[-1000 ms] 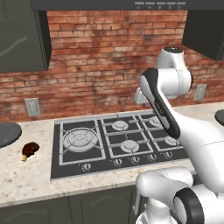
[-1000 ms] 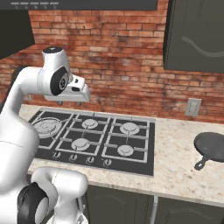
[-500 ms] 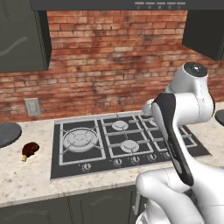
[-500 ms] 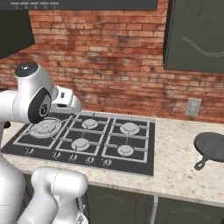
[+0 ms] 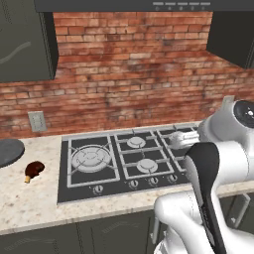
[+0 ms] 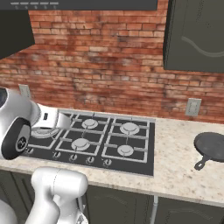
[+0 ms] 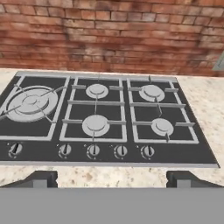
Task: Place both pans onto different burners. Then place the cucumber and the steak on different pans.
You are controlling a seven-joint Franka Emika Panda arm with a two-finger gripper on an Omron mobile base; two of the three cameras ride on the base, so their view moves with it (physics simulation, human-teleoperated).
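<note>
I find the jaws (image 7: 112, 177) spread and empty facing bare burners (image 7: 96, 124); one pan (image 6: 211, 146), rigid and probably weighty, sits at the counter's right edge, best gripped by its handle.

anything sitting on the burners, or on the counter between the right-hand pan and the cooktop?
Nothing visible. The pan lies on the counter right of the cooktop, and the stretch between them looks bare. All five burners are uncovered. The gripper is open, facing the cooktop.
</note>
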